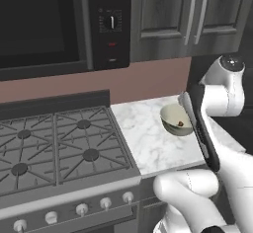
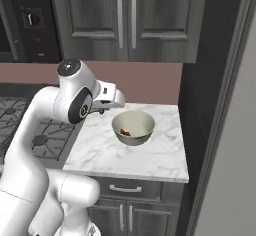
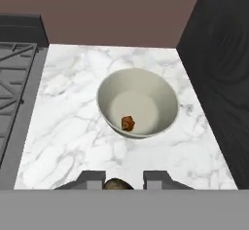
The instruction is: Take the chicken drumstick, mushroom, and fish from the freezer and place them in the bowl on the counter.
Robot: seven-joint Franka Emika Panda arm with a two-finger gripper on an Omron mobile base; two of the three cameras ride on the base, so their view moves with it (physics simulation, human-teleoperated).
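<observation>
Glossy white rounded arm links, dark joint caps, dark fingers (image 3: 91, 177)

bowl (image 1: 174, 118) partly behind arm, brown item (image 3: 115, 184) between fingertips cut off

Light is even and moderate in all three rendered views, with no single strong source. The white marble counter slab with grey veins (image 3: 73, 126) is the brightest surface, while the dark wood-grain cabinets (image 2: 125, 20) at the top of the right base frame stay dim. The round pale cream bowl (image 3: 165, 102) casts a soft shadow at its lower rim. Edges look slightly soft and pixelated; no glare or edge distortion shows.
</observation>
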